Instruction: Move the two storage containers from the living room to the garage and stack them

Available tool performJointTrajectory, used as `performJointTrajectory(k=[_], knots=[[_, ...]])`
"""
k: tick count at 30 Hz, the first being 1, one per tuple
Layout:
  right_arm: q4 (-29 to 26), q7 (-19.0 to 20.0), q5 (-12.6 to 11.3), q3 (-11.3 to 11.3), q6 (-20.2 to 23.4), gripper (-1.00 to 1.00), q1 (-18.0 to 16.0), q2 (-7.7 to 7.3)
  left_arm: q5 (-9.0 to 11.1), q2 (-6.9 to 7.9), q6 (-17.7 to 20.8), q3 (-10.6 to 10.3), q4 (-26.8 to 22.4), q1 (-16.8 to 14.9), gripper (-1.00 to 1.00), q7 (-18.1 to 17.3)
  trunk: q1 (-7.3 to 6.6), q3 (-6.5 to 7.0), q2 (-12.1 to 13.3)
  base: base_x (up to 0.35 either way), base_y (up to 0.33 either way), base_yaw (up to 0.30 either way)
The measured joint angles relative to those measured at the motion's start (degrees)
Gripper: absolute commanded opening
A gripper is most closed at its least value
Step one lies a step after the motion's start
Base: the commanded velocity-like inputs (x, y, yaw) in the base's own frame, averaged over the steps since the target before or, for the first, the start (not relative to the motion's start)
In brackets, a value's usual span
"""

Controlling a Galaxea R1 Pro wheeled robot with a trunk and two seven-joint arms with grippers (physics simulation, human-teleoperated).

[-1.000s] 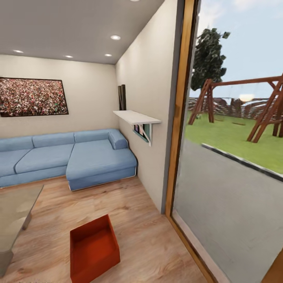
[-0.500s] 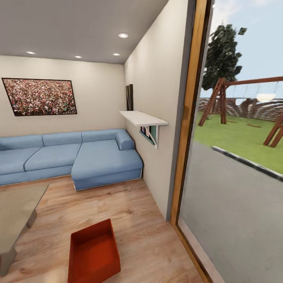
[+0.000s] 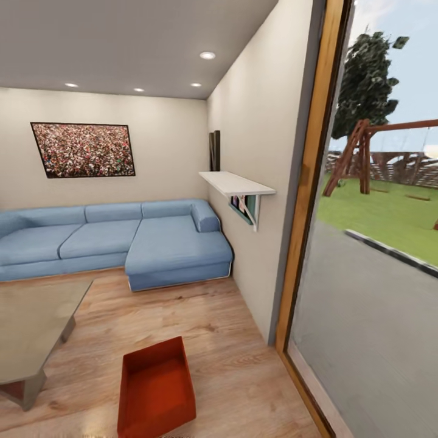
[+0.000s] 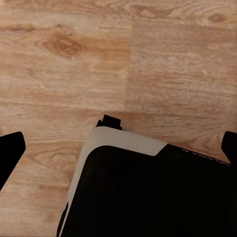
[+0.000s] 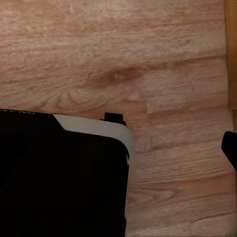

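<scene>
Head view: container, sofa.

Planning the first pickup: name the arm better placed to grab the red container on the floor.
Left, tentatively: the storage container sits left of centre in the head view, on the wood floor, well away from the glass door on the right.

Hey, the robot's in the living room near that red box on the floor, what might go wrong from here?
1. The storage container sits low at the head view's bottom edge; rolling closer could bump it.
2. The glass coffee table stands close beside it; a swinging arm might clip it.
3. The doorframe is tight on the other side, limiting turning room.
</scene>
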Motion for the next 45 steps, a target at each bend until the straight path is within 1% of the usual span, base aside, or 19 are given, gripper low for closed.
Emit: performJointTrajectory(k=[9,17,32,36,45], knots=[[0.00,-0.06,-0.03,0.00,0.02,1.00,0.00,0.00,0.00,-0.09,-0.02,0.08,0.01,0.00,1.00,0.01,-0.01,0.00,-0.02,0.040,0.000,0.237],[0.00,-0.63,-0.08,0.07,0.04,1.00,0.00,-0.08,0.04,-0.05,0.15,0.09,0.01,0.00,1.00,0.00,-0.02,0.00,-0.02,0.289,-0.101,0.022],[0.00,-0.33,0.09,0.35,0.08,1.00,0.00,0.07,0.04,-0.03,0.08,0.09,0.00,0.00,1.00,0.00,-0.02,0.00,-0.02,0.304,-0.147,0.014],[0.00,-0.43,0.09,0.27,0.09,1.00,0.00,0.01,0.04,0.02,0.01,0.03,0.00,0.00,1.00,0.00,-0.01,0.00,-0.02,0.176,-0.067,0.221],[0.00,-0.51,0.09,0.27,0.09,1.00,0.01,0.00,0.03,-0.04,-0.01,0.00,0.00,0.00,1.00,0.00,0.00,0.00,0.00,0.013,-0.003,0.267]])
